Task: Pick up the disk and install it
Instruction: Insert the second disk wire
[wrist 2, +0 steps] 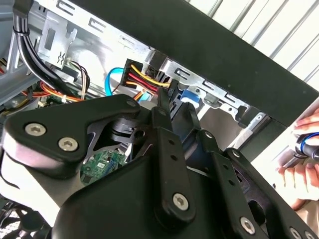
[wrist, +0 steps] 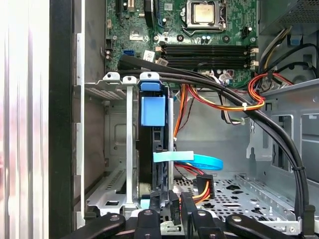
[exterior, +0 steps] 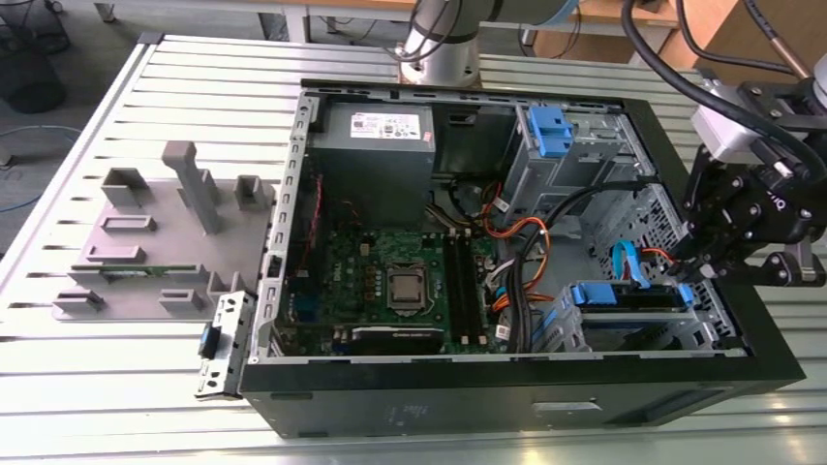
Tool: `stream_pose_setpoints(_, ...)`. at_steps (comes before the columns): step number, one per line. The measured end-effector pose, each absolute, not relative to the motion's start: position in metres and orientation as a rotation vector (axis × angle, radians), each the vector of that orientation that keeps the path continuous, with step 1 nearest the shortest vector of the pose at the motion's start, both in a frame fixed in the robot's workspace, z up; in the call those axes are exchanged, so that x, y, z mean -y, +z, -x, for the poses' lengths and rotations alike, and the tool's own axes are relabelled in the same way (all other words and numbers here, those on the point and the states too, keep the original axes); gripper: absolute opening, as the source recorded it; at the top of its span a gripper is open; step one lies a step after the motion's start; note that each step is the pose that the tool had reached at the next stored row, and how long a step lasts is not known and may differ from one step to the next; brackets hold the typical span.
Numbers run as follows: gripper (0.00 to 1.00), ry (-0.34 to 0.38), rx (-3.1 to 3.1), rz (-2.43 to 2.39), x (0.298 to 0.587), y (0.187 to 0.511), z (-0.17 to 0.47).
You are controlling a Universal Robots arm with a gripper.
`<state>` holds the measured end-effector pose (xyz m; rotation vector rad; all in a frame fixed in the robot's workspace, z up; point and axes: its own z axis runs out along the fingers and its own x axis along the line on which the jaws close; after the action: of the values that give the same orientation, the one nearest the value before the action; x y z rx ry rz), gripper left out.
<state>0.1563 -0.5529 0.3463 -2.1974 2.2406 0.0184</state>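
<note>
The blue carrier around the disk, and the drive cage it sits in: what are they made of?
The blue carrier frame around the disk looks like moulded plastic: solid colour, soft matte sheen, rounded edges. The grey drive cage looks like bare stamped sheet metal: dull silver, thin folded walls, punched holes. The black tool near them seems to be painted metal, though that is less sure.

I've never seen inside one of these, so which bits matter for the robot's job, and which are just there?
Job: the disk standing edgewise in its drive cage; gripper beside it.

Just there: motherboard, power supply, blue cable, grey fixture tray.
</note>
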Motion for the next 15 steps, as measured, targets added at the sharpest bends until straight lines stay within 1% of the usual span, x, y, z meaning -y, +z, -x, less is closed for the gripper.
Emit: stream_pose_setpoints(15,0.31,0.019,-2.240,2.198,0.5527,0.3438,-0.1574)
